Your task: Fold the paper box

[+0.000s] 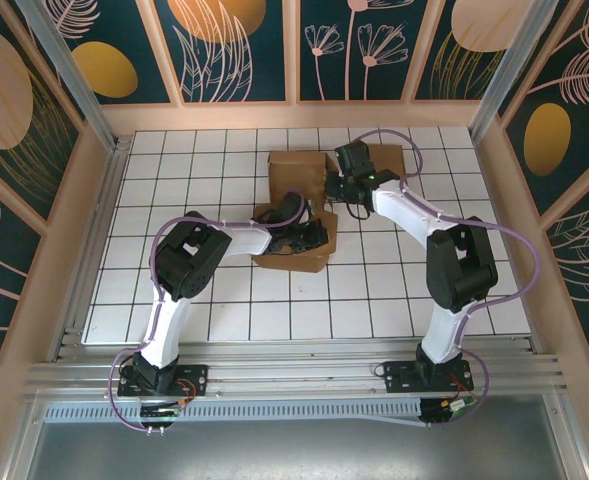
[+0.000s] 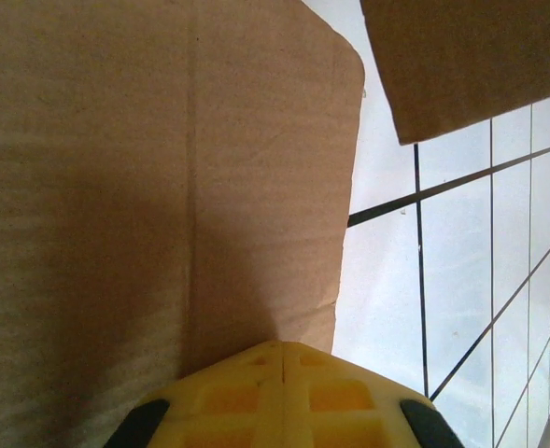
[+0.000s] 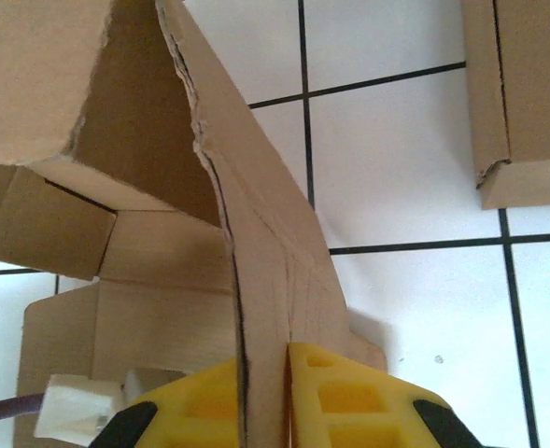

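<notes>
The brown paper box (image 1: 292, 262) lies partly folded in the middle of the white gridded table (image 1: 174, 300), with a raised flap (image 1: 294, 168) behind it. My left gripper (image 1: 312, 235) is over the box; in the left wrist view its yellow fingers (image 2: 284, 353) are shut together, tips against a flat cardboard panel (image 2: 162, 168). My right gripper (image 1: 336, 188) reaches in from the right. In the right wrist view it (image 3: 267, 362) is shut on an upright cardboard wall (image 3: 275, 261) of the box, which stands between the two yellow fingers.
A second cardboard piece (image 1: 389, 158) lies just behind the right gripper, and its folded corner (image 3: 527, 93) is visible at upper right of the right wrist view. Wooden walls (image 1: 294, 115) bound the table. White tiles (image 1: 424, 290) stretch to front and sides.
</notes>
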You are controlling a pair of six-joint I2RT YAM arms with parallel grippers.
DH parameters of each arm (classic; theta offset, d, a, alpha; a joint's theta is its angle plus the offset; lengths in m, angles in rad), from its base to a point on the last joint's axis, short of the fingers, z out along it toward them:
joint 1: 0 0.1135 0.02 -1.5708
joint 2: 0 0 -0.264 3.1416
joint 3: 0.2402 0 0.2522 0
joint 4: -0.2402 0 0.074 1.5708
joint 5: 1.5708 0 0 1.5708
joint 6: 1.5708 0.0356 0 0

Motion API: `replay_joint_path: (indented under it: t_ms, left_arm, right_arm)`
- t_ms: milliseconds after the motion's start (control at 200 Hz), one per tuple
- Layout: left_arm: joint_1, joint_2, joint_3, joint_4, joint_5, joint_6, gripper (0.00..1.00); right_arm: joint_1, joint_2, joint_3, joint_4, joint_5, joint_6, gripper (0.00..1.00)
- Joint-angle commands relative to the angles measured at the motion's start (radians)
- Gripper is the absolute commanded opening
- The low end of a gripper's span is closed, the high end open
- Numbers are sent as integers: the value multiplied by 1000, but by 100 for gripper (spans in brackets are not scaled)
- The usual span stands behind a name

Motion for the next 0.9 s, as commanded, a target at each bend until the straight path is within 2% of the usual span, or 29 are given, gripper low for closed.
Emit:
replay_joint_path:
  t_ms: [0, 140, 320, 370, 506, 601, 676, 766, 896]
  left_arm:
    - [2, 46, -2, -15, -35, 14, 0]
    - [2, 33, -3, 18, -11, 3, 0]
    - [1, -45, -27, 26, -36, -12, 0]
    - [2, -79, -34, 26, -48, -15, 6]
    - [1, -191, -43, 8, -80, -8, 15]
    - [2, -286, -42, -38, -134, 17, 17]
    - [10, -372, -39, -103, -227, 46, 19]
    - [52, -474, -34, -170, -318, 54, 28]
    - [161, -522, 37, -272, -348, 98, 38]
  right_arm:
    - [-3, 12, 12, -27, -37, 79, 12]
    - [6, 22, -89, 87, -69, 142, 15]
    - [19, 40, -154, 153, -3, 144, 15]
    - [25, 38, -172, 164, 29, 138, 15]
    - [24, 24, -198, 165, 48, 132, 15]
    - [26, 8, -200, 170, 42, 127, 16]
    - [27, 3, -187, 164, 41, 118, 16]
    - [32, 2, -171, 156, 42, 112, 17]
    - [36, 9, -155, 154, 48, 94, 15]
